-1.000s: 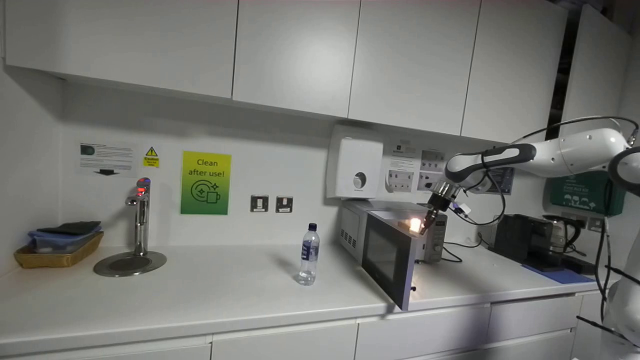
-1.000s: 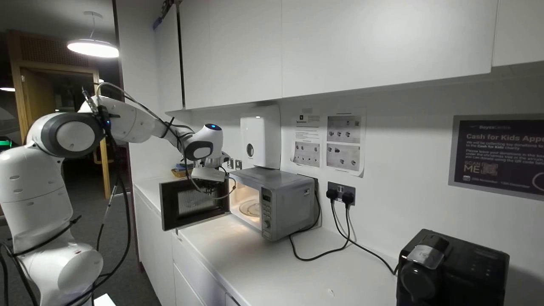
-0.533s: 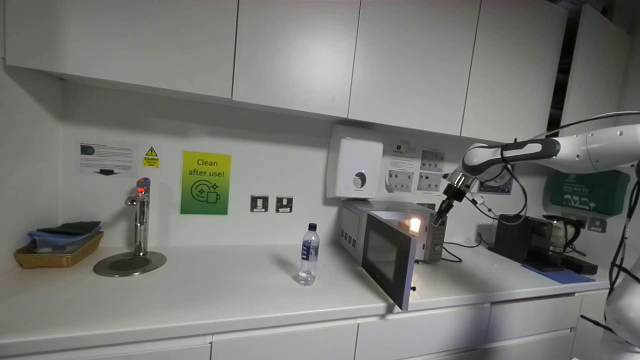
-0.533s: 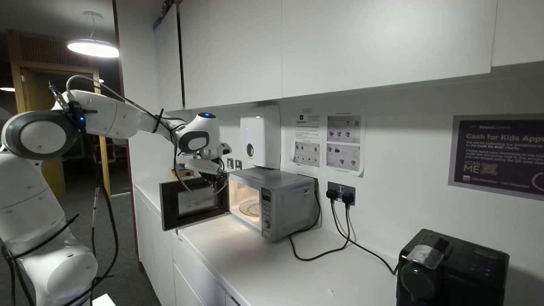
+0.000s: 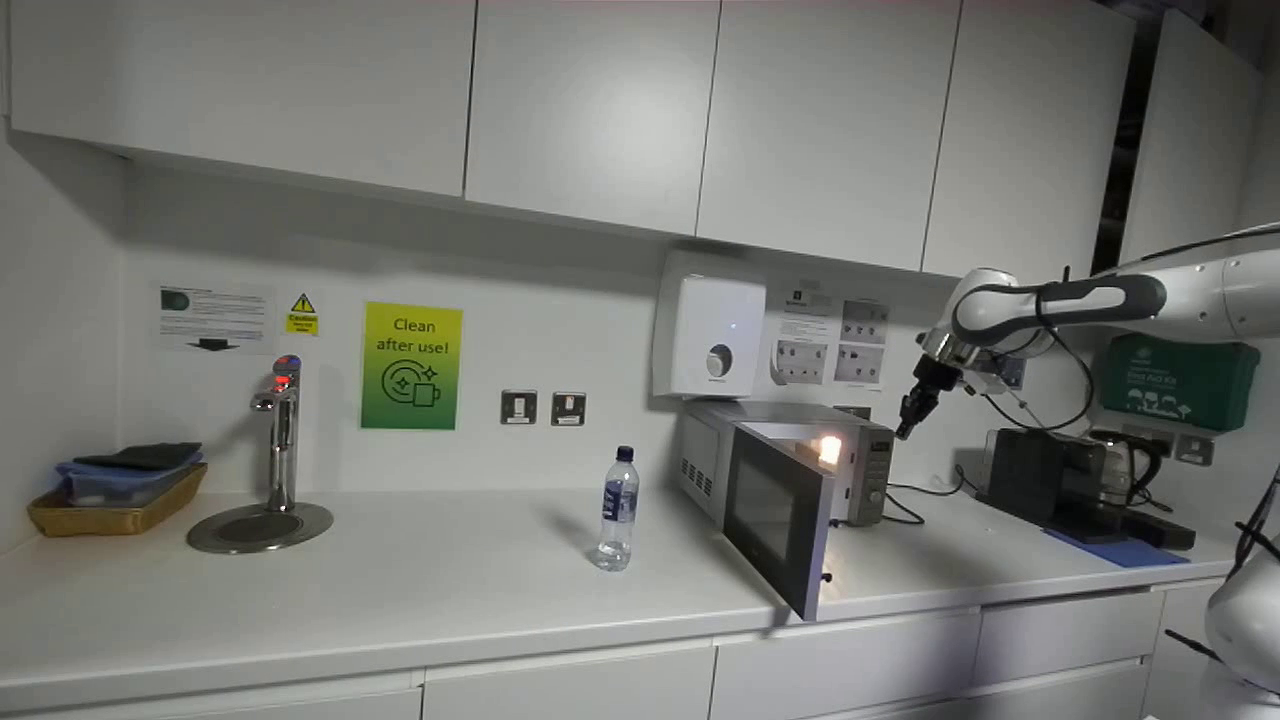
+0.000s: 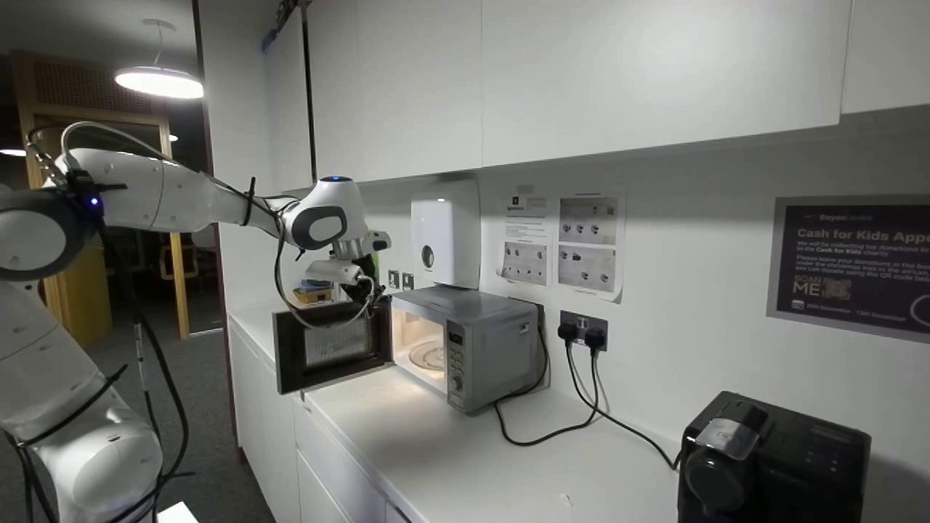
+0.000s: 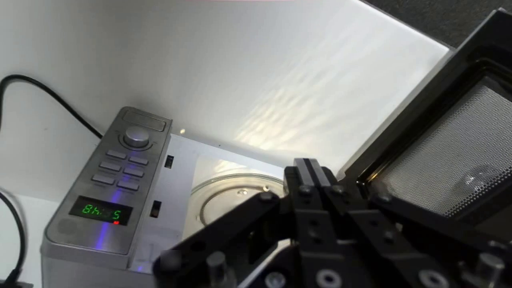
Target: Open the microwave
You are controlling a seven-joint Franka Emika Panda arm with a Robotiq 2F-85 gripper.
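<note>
My arm [image 6: 174, 196] is glossy white and rounded, with dark grey rings [image 6: 298, 226] at the joints. A blue light [image 6: 335, 179] glows on the wrist [image 6: 341, 202], another left of it. Looped cables [image 6: 278, 270], black and pale, are bound by black ties [image 6: 250, 205]. My end effector [image 7: 311, 172] is black, with silver screws [image 7: 329, 278] and grey fingertips [image 7: 303, 170].

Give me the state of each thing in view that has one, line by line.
Microwave door: open
Microwave light: on
Microwave display: lit, green characters
Gripper: shut, holding nothing
Water bottle: upright, capped
Ceiling lamp: on
Black plugs: in wall socket
Tap: red light showing
</note>
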